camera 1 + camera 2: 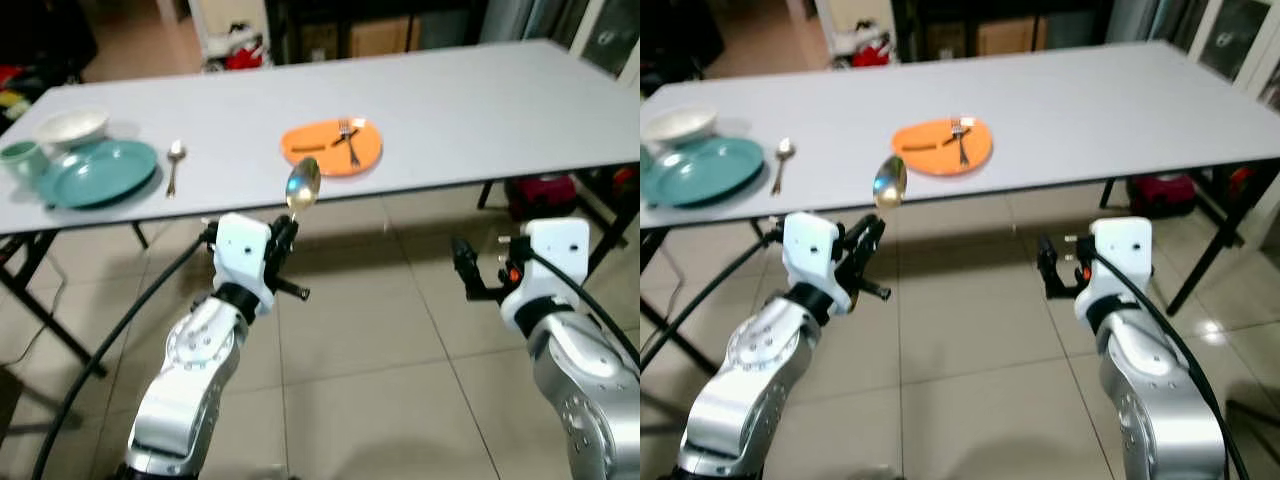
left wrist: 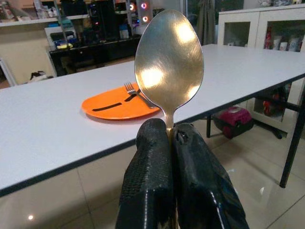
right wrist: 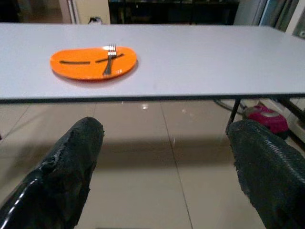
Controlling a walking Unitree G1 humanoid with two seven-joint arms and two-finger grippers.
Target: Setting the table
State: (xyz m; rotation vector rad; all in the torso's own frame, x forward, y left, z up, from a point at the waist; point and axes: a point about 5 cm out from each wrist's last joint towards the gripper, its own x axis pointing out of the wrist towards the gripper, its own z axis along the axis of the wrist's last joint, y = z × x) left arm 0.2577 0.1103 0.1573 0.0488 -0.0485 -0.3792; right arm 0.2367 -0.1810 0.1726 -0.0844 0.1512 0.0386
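In the middle of the head view, the left gripper (image 1: 284, 236) is clenched on the handle of a spoon (image 1: 302, 186), its two black fingers (image 2: 147, 191) pressed tight together with the metal pinched between them. The spoon stands upright, bowl uppermost, in front of the near edge of the grey table (image 1: 480, 110) and above the tiled floor (image 1: 380, 350). The right gripper (image 1: 462, 262), at the right of the frame, is spread wide and holds nothing, hanging above table height. On the table, an orange plate (image 1: 320, 148) with a fork (image 1: 349, 137) across it sits centre top. At upper left lie a teal plate (image 1: 98, 172), a white bowl (image 1: 70, 126), a green cup (image 1: 20, 157) and a second spoon (image 1: 175, 164) beside the teal plate.
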